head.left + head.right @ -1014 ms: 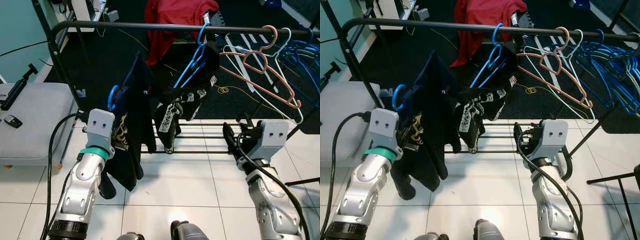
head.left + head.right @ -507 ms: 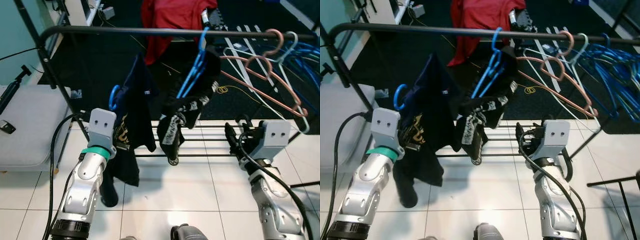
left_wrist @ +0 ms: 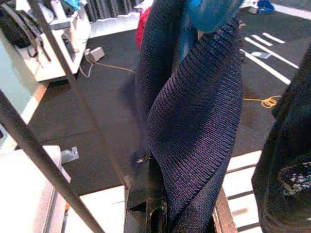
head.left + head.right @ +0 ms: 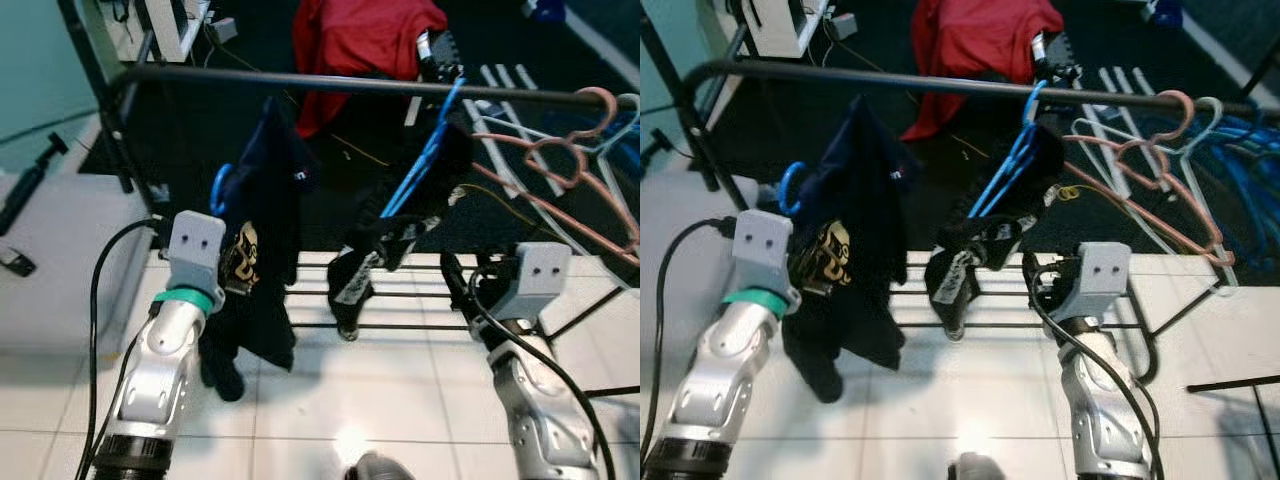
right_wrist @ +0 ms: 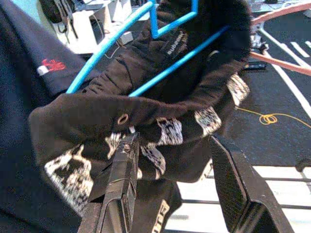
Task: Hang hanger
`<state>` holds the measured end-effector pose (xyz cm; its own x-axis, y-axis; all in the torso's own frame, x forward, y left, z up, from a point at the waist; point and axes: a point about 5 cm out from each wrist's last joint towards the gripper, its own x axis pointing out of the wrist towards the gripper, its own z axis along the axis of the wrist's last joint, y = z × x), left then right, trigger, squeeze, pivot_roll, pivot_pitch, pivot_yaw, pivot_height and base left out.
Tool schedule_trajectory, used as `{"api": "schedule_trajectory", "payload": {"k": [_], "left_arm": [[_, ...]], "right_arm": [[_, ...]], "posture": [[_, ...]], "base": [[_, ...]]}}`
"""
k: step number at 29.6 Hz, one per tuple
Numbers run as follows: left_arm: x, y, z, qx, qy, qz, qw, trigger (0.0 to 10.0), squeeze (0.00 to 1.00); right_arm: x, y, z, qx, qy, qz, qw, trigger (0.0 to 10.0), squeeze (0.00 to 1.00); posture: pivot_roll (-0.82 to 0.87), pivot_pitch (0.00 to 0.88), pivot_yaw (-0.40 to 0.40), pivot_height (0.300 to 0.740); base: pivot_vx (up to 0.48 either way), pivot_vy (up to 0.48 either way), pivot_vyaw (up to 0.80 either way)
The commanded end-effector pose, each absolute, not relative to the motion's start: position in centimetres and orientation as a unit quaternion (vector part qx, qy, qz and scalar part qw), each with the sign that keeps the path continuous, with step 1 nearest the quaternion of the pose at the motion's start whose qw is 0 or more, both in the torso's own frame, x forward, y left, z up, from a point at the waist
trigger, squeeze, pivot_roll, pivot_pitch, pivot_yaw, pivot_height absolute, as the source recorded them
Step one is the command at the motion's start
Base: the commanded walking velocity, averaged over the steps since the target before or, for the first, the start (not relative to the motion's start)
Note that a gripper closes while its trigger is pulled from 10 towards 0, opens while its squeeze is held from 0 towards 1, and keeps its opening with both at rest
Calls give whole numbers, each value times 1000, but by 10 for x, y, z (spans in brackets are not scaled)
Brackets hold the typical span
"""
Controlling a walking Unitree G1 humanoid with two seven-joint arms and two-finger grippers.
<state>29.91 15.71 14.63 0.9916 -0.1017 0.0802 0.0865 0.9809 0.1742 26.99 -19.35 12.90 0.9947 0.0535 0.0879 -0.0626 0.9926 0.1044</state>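
While the rail (image 4: 890, 82) runs crosswise above and ahead, we hold the dark garment (image 4: 845, 270) with its blue hanger (image 4: 790, 186) clamped in the left tool (image 4: 232, 275), hook below the rail; right tool (image 5: 180, 189) stands apart, empty.

Since a second ago my left gripper (image 4: 235, 275) moved the navy garment (image 4: 268, 215) on its blue hanger (image 4: 791, 187) closer under the rail (image 4: 330, 82). The black hoodie (image 4: 1005, 215) has swung right, toward my right gripper (image 4: 455, 285).

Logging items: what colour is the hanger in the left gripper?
Blue hanger, clearest in the right eye view.
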Motion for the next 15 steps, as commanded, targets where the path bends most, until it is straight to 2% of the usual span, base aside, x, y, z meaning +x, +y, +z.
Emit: {"api": "schedule_trajectory", "payload": {"k": [1, 7, 11, 13, 15], "left_arm": [[299, 153, 150, 84, -56, -51, 994, 10000, 0], [298, 153, 150, 86, -55, -52, 993, 10000, 0], [298, 153, 150, 87, -55, -53, 993, 10000, 0], [298, 152, 150, 88, -56, -55, 993, 10000, 0], [294, 147, 157, 102, -76, -90, 988, 10000, 0]], "right_arm": [[269, -198, 126, 52, -37, 21, 998, 10000, 0], [268, -198, 125, 53, -36, 21, 998, 10000, 0], [268, -198, 125, 54, -37, 20, 998, 10000, 0], [268, -198, 125, 54, -37, 20, 998, 10000, 0], [268, -197, 124, 54, -38, 20, 998, 10000, 0]], "posture": [[-155, 0, 57, 740], [-155, 0, 60, 740], [-154, 0, 60, 740], [-154, 0, 61, 740], [-153, 0, 63, 740]], "base": [[255, 0, 0], [204, 0, 0], [0, 0, 0], [240, 0, 0], [0, 0, 0]]}}
